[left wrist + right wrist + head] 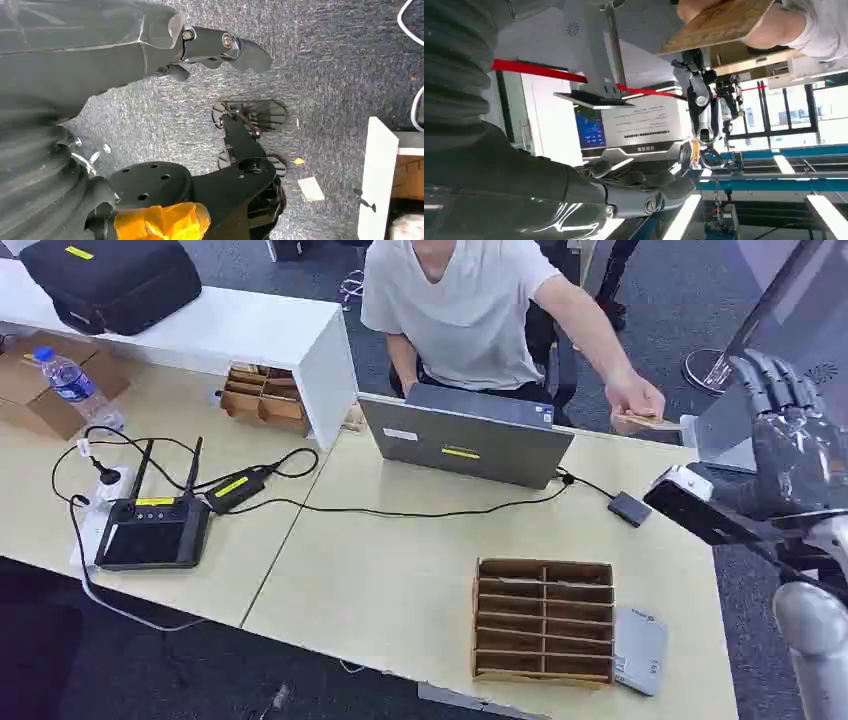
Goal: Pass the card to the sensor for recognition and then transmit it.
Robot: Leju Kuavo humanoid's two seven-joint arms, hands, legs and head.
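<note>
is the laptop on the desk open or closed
Open. In the head view the laptop has its lid raised, back toward the camera, in front of the seated person.

I count one laptop, one water bottle, one black case and one black handheld controller. Two slotted wooden organisers: one at the table's near edge, one beside the white shelf. One grey card reader. One person, holding one card

Silver arm, dark hand, grey ribbed cover
</note>
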